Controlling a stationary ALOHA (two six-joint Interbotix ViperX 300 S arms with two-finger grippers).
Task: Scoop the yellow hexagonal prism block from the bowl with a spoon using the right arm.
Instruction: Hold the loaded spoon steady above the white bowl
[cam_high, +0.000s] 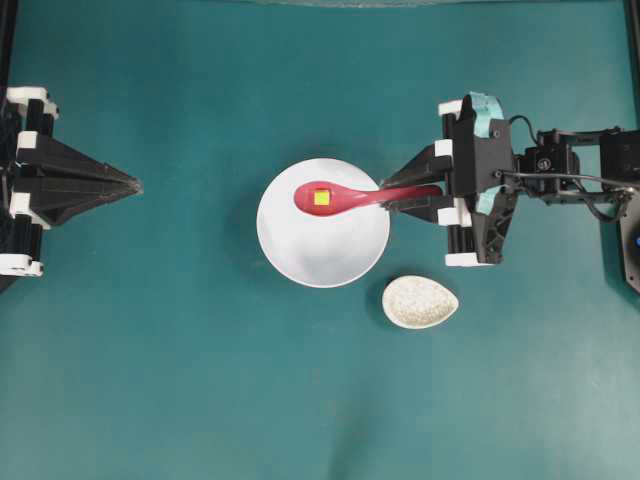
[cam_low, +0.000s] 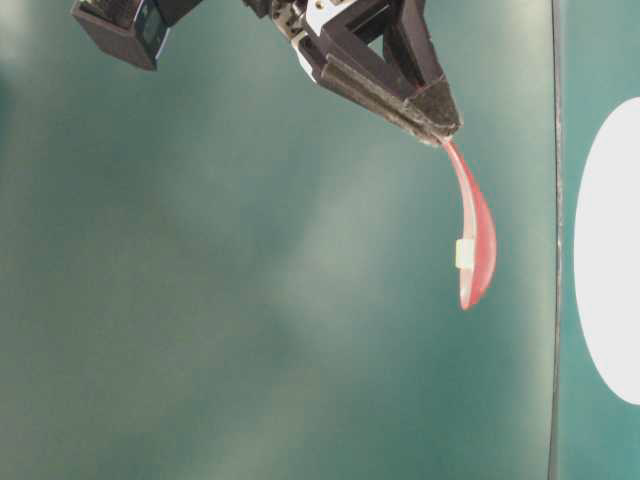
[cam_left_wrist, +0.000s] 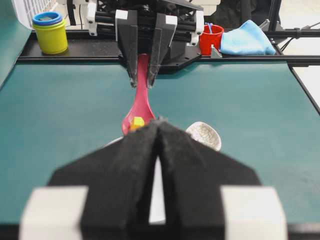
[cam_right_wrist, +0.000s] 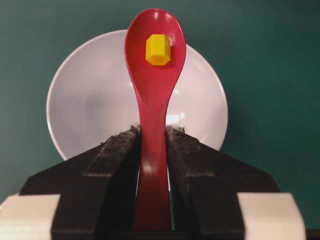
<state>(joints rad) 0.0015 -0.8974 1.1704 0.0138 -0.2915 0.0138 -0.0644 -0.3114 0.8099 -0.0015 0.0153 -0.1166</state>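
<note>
A small speckled egg-shaped dish (cam_high: 420, 302) sits on the teal desk (cam_high: 180, 350). At the desk's far edge in the left wrist view stand a yellow cup (cam_left_wrist: 50, 35) with a blue ring on top, a red cup (cam_left_wrist: 210, 39) and, beside it, a crumpled light-blue cloth (cam_left_wrist: 247, 39).

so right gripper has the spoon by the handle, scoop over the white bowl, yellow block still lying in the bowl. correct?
Not quite. The yellow block is in the scoop of the spoon, not in the bowl; the right wrist view shows it. The rest holds: the right gripper grips the handle, scoop over the bowl.
</note>
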